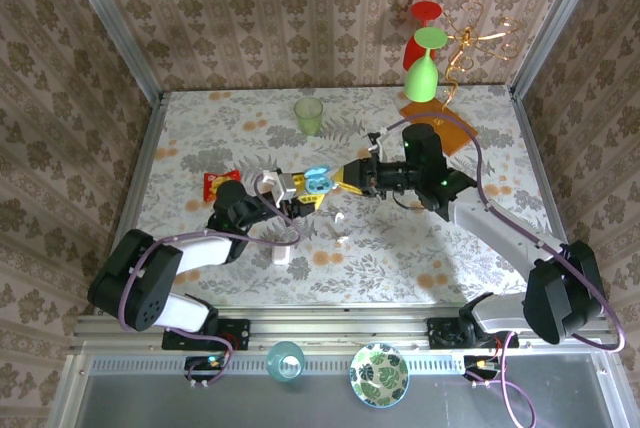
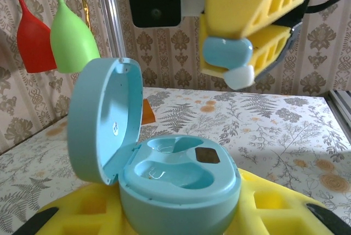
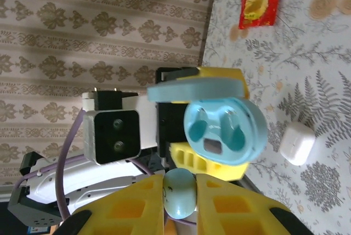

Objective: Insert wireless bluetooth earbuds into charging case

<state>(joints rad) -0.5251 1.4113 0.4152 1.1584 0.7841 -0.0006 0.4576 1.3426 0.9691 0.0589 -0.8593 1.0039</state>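
My left gripper (image 2: 175,216) is shut on a light blue charging case (image 2: 178,183), holding it above the table with its lid (image 2: 104,119) swung open. Both moulded wells inside stand empty. In the top view the case (image 1: 316,180) hangs over the table's middle between the two arms. My right gripper (image 3: 180,205) is shut on one light blue earbud (image 3: 180,192) with a white tip (image 2: 240,76). That earbud (image 2: 226,52) hovers just above and beyond the open case, apart from it. From the right wrist the case (image 3: 225,130) faces me, wells showing.
A small white rounded case (image 3: 297,143) lies on the tablecloth below the grippers (image 1: 283,254). A red snack packet (image 1: 215,184) lies at the left. A green cup (image 1: 309,115) stands at the back. A rack with red and green glasses (image 1: 428,48) stands back right.
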